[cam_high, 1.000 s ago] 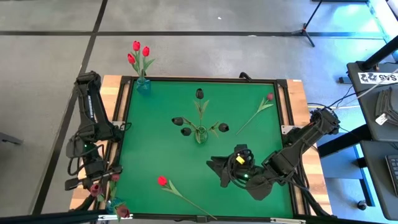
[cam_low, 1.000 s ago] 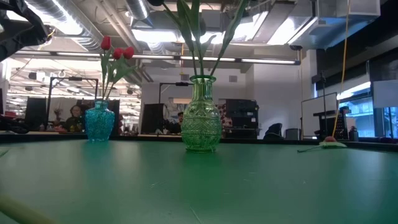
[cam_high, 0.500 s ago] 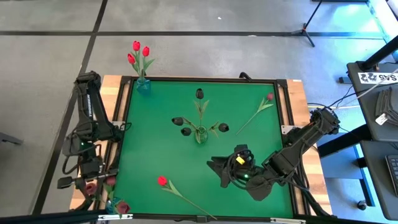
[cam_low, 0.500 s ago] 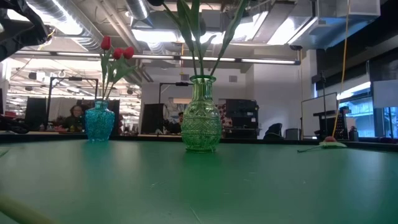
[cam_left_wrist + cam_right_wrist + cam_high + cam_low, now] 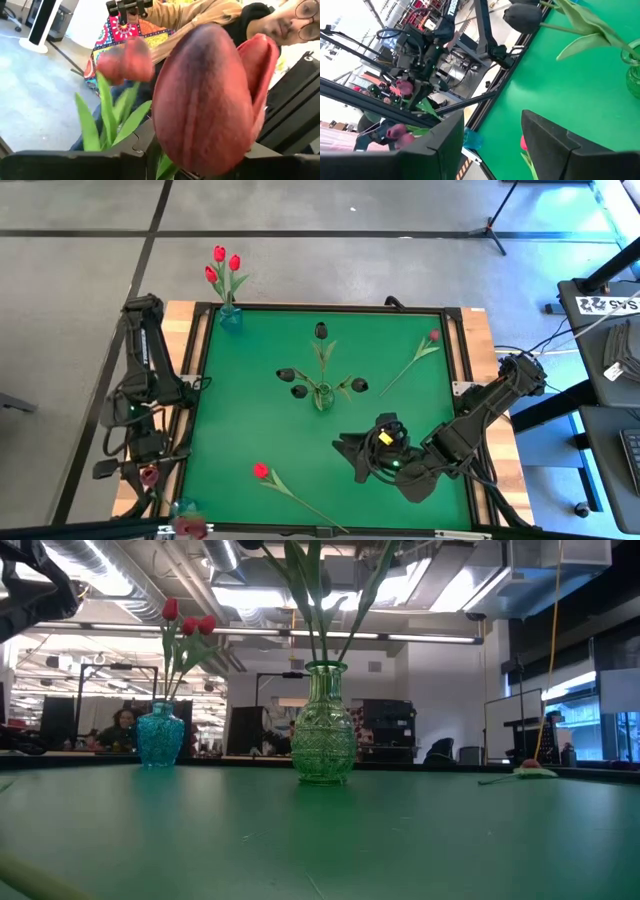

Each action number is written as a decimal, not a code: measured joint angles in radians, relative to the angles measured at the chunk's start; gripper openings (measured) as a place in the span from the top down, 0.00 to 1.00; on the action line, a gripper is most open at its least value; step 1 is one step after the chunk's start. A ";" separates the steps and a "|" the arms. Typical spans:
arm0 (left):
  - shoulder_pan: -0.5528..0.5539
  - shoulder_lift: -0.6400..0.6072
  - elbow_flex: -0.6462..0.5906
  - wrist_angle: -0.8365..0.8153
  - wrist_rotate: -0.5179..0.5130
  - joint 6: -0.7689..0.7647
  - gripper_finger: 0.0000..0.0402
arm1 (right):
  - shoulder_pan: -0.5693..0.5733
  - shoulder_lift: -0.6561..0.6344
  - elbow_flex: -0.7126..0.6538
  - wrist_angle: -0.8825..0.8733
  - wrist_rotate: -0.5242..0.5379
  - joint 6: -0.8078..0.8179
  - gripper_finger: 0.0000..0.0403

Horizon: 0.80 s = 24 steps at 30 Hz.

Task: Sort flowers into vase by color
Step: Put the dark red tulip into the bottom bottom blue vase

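High view: red tulip (image 5: 262, 471) lies diagonally, head toward left gripper (image 5: 150, 473), whose grip I can't tell.

You get even, bright light from above in the high view: the green mat (image 5: 330, 410) reads flat, with only soft shadows under the arms. In the low view, ceiling strip lights (image 5: 250, 595) glare behind the green vase (image 5: 323, 725), and the near mat goes soft. Your left wrist view is filled by a maroon tulip head (image 5: 205, 100), close and blurred (the person behind is out of focus). The right wrist view washes out toward the bright room.
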<state>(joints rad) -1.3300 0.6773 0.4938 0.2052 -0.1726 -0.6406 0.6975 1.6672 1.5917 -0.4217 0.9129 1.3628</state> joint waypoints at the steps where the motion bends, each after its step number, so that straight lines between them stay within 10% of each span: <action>1: 0.000 -0.006 0.001 -0.013 0.000 -0.009 0.70 | 0.000 0.000 0.000 0.000 -0.001 0.000 0.51; 24: 0.016 0.002 0.027 -0.239 -0.009 -0.222 0.55 | -0.055 0.000 0.000 -0.053 -0.117 -0.002 0.51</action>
<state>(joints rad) -1.3136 0.6789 0.5204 -0.0336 -0.1821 -0.8628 0.6428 1.6672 1.5921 -0.4751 0.7957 1.3612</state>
